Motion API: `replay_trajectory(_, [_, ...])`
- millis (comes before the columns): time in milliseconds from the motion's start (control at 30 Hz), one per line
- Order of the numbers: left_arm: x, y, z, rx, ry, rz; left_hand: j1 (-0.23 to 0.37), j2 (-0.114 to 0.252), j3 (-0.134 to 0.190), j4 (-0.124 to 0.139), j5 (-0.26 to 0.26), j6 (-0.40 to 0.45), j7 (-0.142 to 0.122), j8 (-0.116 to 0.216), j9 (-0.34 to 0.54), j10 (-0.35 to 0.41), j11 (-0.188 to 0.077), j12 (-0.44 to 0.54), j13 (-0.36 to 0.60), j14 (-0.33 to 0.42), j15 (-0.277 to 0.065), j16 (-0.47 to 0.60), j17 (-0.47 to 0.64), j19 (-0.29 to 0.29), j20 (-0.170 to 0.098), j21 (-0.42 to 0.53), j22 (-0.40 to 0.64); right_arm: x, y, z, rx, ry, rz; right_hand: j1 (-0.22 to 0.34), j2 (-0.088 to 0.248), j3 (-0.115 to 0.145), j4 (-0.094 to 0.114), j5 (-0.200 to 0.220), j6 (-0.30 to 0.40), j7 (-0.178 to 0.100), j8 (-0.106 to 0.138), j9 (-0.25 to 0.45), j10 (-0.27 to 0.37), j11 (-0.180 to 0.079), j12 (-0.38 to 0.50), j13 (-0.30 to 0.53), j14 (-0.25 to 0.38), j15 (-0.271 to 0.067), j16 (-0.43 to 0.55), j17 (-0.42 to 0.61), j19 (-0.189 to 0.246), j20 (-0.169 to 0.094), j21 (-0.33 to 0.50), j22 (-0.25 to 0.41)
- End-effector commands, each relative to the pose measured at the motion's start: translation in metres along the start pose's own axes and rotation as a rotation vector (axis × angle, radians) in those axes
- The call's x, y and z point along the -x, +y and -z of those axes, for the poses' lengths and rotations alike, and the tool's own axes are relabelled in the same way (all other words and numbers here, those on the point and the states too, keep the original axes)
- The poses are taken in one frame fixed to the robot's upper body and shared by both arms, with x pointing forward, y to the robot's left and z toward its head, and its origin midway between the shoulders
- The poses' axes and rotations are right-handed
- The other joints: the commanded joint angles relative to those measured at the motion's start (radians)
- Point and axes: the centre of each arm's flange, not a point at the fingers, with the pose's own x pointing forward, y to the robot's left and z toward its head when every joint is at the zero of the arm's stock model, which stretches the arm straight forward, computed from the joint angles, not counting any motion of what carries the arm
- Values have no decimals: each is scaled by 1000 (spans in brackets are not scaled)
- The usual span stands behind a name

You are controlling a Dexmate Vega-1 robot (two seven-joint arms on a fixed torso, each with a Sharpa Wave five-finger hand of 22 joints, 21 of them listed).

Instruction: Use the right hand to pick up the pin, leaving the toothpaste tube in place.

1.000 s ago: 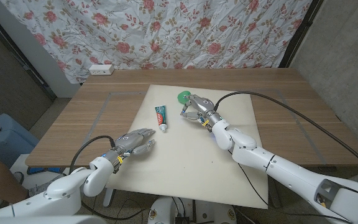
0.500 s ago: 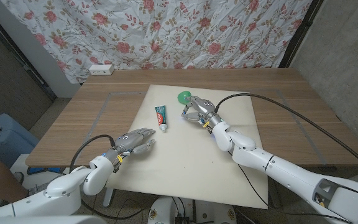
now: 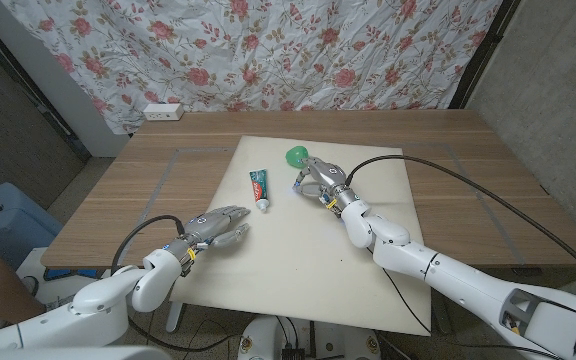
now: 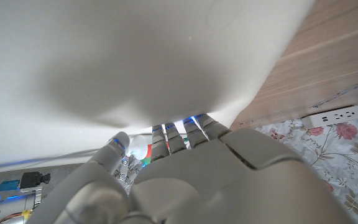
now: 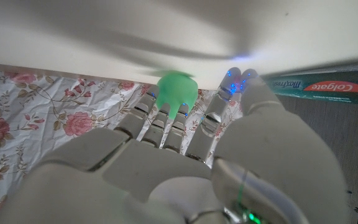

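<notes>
Two hands: I see both over the white mat (image 3: 298,250) on the wooden table (image 3: 158,170).
Right hand: my right hand (image 3: 320,181) reaches toward the mat's far edge, index finger bent to meet the thumb tip, the other fingers (image 5: 166,121) stretched forward, gripping nothing I can see.
Pin: the green pin (image 3: 295,156) stands near the mat's far edge, just beyond my right fingertips; whether they touch I cannot tell.
Toothpaste: the tube (image 3: 259,187) lies on the mat just left of my right hand, apart from it.
Left hand: my left hand (image 3: 220,226) sits at the mat's near left edge, fingers stretched out, holding nothing.
Backdrop: a floral curtain (image 3: 268,50) hangs behind the table.
</notes>
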Motion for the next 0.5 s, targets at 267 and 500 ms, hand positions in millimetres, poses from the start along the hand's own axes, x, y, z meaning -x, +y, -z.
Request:
replay_trajectory(267, [-1,-2,1,4,-3,13,11,83,6,-5,1,13,-2,1,1,10,0,5,2,12,-82,0,2,13,-119,10,1,5,11,5,-6,14,-9,12,-6,0,-3,-2,-2,-9,-1,2,2,-2,-4,1,6,-4,2,6,10,1,-2,4])
replay_trajectory(500, [-2,-2,2,4,2,18,11,83,9,-7,1,17,-3,1,2,15,1,6,2,15,-82,0,2,14,-118,10,1,5,12,5,-10,18,-9,14,-8,0,-4,-1,-8,-10,-5,1,2,-1,-4,2,8,-3,3,7,9,2,-2,4])
